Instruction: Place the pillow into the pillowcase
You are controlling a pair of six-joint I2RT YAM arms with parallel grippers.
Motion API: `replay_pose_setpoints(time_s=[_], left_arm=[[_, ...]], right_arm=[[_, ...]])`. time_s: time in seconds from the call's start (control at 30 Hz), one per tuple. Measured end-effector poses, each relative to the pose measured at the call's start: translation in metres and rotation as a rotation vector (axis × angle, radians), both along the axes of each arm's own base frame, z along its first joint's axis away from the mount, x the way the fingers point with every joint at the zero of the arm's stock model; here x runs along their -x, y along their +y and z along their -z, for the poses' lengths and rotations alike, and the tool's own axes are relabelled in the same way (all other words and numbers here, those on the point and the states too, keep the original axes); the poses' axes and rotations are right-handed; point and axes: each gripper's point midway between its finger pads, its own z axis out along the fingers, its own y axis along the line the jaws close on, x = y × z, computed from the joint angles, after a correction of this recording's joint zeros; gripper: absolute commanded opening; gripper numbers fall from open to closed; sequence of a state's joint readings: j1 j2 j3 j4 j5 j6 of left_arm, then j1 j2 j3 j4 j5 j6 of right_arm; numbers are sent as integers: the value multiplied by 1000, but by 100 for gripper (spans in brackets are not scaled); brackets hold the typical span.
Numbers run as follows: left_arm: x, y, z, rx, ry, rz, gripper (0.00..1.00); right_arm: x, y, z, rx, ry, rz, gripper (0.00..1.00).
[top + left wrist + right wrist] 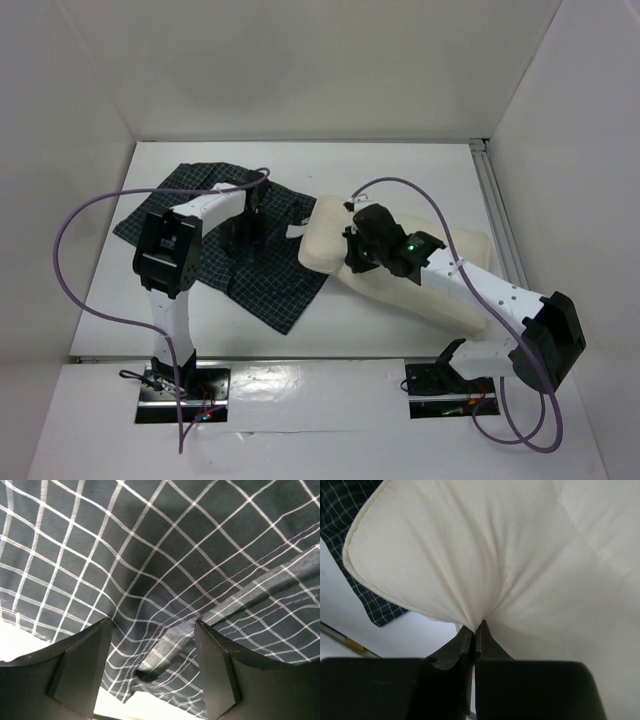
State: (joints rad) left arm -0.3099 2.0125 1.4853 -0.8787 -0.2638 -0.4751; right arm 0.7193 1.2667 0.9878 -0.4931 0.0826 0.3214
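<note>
The cream pillow lies slanted on the right half of the table, its left end raised over the edge of the pillowcase. The dark checked pillowcase lies spread flat on the left. My right gripper is shut on a pinch of the pillow near its left end. My left gripper is open, pointing down, its fingers pressed onto the pillowcase on either side of a raised fold by its hem. In the top view the left gripper stands on the middle of the pillowcase.
White walls enclose the table on three sides. A metal rail runs along the right edge. Purple cables loop above both arms. The pillowcase corner shows under the pillow in the right wrist view.
</note>
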Motion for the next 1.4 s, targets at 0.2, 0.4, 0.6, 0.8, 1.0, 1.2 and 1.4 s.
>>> replay_pose_setpoints(time_s=[0.2, 0.4, 0.6, 0.8, 1.0, 1.2, 1.4], left_arm=[[-11, -13, 5, 24, -58, 28, 72], [-22, -18, 4, 37, -99, 38, 59], [-31, -17, -2, 25, -130, 47, 45], [-38, -16, -7, 12, -154, 44, 41], [-39, -17, -7, 8, -154, 48, 55], [-37, -22, 2, 27, -126, 60, 56], [-38, -25, 8, 33, -113, 63, 41]], right_arm=[[15, 1, 19, 15, 55, -9, 0], [14, 0, 17, 11, 48, 4, 0], [14, -3, 13, 9, 36, 15, 0], [16, -7, 12, 10, 34, 29, 0], [18, -11, 13, 16, 37, 41, 0], [18, -13, 13, 23, 35, 47, 0], [18, -15, 14, 32, 34, 54, 0]])
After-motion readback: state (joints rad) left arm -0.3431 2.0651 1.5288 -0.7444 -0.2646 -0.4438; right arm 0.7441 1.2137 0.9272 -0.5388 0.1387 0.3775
